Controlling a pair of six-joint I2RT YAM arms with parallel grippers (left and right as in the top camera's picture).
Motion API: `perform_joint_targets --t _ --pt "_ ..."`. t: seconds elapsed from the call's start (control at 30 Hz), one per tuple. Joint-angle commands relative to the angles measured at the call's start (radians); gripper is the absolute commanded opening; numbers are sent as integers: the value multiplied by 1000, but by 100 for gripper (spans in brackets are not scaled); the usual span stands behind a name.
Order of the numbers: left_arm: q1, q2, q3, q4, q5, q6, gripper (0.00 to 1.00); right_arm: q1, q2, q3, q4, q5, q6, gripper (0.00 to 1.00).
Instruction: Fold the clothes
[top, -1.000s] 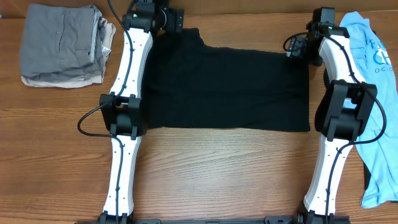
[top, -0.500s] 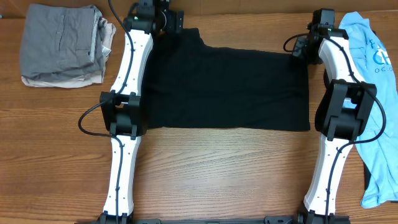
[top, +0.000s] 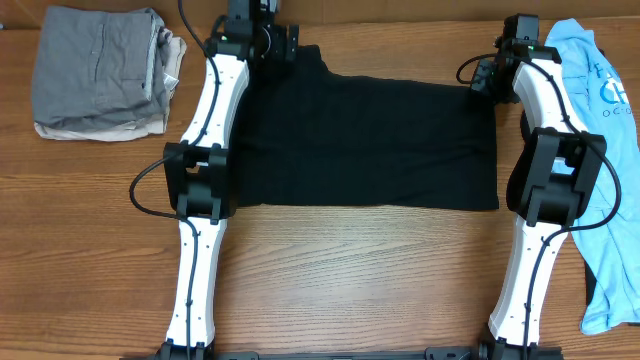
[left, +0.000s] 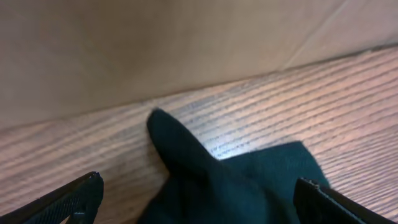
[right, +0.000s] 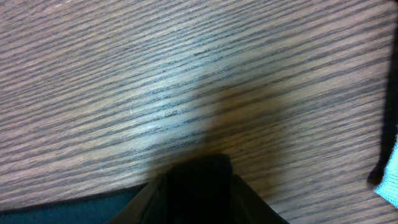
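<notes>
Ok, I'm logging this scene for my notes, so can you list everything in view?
black T-shirt: one, black, spread flat mid-table between the arms
light blue T-shirt: one, light blue with dark blue lettering, at the table's right edge, partly hidden by the right arm
folded garments: one stack, grey on beige, far left corner
table: one, brown wood grain, beneath everything
left arm: one, white and black, along the black T-shirt's left side
right arm: one, white and black, along its right side
left gripper: one, black, open over the black T-shirt's far left corner
right gripper: one, black, closing on the black T-shirt's far right corner
</notes>
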Motion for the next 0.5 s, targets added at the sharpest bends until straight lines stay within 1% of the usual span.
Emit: perform_joint_targets --t 0.0,0.07,0.13,0.17,0.23,0.27,0.33,0.43,0.47 --pt "2 35 -12 19 19 -6 100 0 68 -16 -26 -16 4 33" --pt "2 39 -12 25 19 -11 98 0 68 -16 -29 -16 4 33" --pt "2 39 -12 43 19 -12 90 0 68 -16 -30 -18 4 32" --pt "2 39 -11 57 19 -16 83 0 68 -16 -31 -19 5 30" --pt "2 39 -11 96 21 -48 72 0 68 -16 -33 -19 5 22" --pt "2 39 -11 111 24 -62 68 0 68 -16 -34 -20 5 20" --pt "1 39 -11 130 47 -72 68 0 68 -16 -40 -20 4 19" --pt "1 39 -11 125 79 -72 54 0 68 -15 -53 -19 5 15" --pt "1 39 -11 119 79 -71 51 0 68 -14 -55 -20 4 14"
